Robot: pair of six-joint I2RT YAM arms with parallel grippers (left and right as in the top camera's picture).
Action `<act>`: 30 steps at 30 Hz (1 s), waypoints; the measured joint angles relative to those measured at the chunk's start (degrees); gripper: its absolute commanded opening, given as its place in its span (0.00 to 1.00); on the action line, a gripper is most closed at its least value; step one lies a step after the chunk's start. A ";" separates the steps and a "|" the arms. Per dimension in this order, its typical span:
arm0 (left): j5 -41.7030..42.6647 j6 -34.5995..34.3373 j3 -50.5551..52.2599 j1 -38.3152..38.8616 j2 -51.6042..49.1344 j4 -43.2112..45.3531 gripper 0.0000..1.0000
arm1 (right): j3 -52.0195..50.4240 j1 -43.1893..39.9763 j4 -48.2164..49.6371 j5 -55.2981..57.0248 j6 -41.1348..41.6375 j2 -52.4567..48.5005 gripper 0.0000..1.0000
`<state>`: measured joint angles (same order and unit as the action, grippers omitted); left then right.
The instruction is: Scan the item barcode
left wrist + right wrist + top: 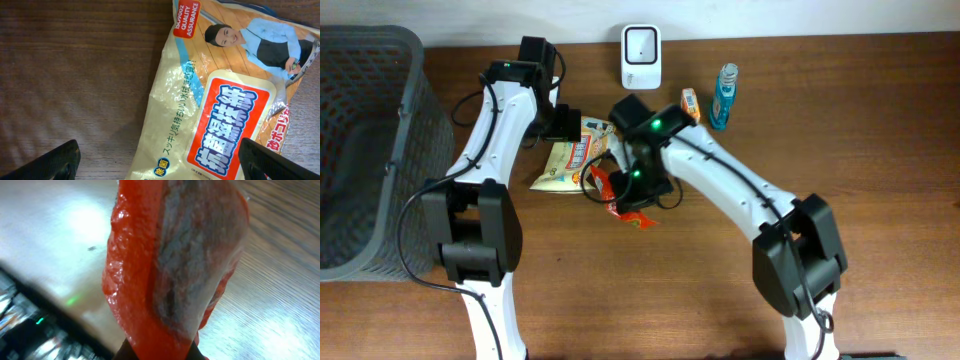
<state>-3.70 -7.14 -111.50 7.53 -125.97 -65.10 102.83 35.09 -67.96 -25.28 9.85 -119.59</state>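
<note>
**Red packet pinched by the right gripper, left jaws wide over the pack of cleaning wipes**

The one container is a grey mesh basket (365, 150) at the left edge of the table (880, 150). The overhead view looks down into it, but its inside is in shadow and only mesh can be made out.

The red packet (603, 186) is near the middle of the table, just right of a cream pack of cleaning wipes. The right gripper (632, 196) is closed on the packet. At the far edge stands a white scanner (641, 55), with a small orange box (691, 104) and a blue bottle (724, 96) to its right.

The wrist cameras add detail the overhead view lacks. The right wrist view shows the red packet (165, 265) standing up from the jaws with a greyish translucent face. No barcode is readable, and the fingers are barely visible at the bottom edge. In the left wrist view the left gripper (160, 162) is spread wide and holds nothing. One fingertip (55, 162) is in each lower corner, above the pack of cleaning wipes with its red label and a printed figure in blue. From overhead, the left gripper (563, 122) is at the pack's upper end.
</note>
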 measured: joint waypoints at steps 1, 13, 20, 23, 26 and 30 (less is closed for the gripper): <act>0.02 0.00 0.00 0.00 0.00 0.00 0.99 | -0.24 -1.05 0.00 -3.06 -1.88 0.00 0.04; 0.02 0.00 0.00 0.00 0.00 0.00 0.99 | -9.51 -6.01 2.86 -18.80 -8.55 0.02 0.04; 0.02 0.00 0.00 0.00 0.00 0.00 0.99 | -14.58 -12.57 7.89 -21.05 -6.25 0.02 0.12; 0.02 0.00 0.00 0.00 0.00 0.02 0.99 | -17.79 -16.65 9.64 -19.98 -3.89 0.02 0.32; 0.02 0.00 0.00 0.00 0.00 0.00 0.99 | -18.84 -20.74 9.07 -11.43 -0.17 0.02 0.79; 0.02 0.00 0.00 0.00 0.00 0.02 0.99 | -18.67 -23.52 7.82 -4.17 1.77 0.02 0.88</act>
<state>-3.68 -7.14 -111.50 7.53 -125.97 -65.08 84.16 11.57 -60.14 -29.45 11.62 -119.57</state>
